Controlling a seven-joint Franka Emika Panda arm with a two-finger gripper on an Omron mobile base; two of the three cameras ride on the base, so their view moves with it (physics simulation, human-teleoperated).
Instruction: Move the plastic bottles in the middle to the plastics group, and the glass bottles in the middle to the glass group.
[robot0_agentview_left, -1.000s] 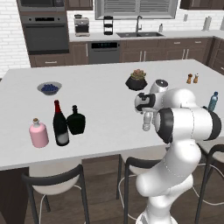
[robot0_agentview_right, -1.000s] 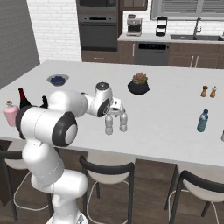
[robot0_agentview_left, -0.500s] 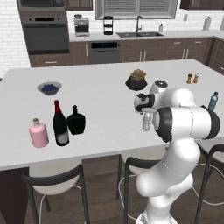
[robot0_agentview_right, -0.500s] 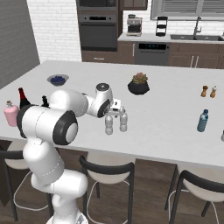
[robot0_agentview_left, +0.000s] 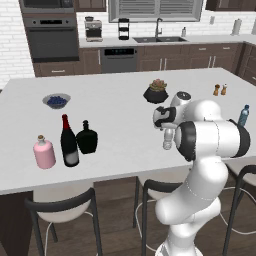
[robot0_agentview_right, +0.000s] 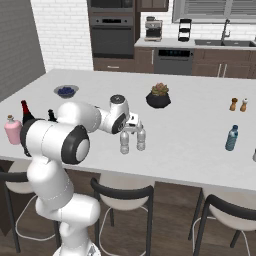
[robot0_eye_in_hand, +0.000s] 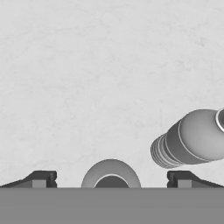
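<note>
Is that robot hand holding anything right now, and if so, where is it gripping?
Nothing is held. The tool stands open above a small clear bottle's cap, its tips apart on either side, not touching it.

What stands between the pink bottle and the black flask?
The dark wine bottle stands upright between the pink bottle and the black flask, as the left base view shows.

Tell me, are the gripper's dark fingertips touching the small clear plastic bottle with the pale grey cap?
Apart. In the hand view the open gripper straddles the small clear plastic bottle, with bare counter showing between its cap and each fingertip.
</note>
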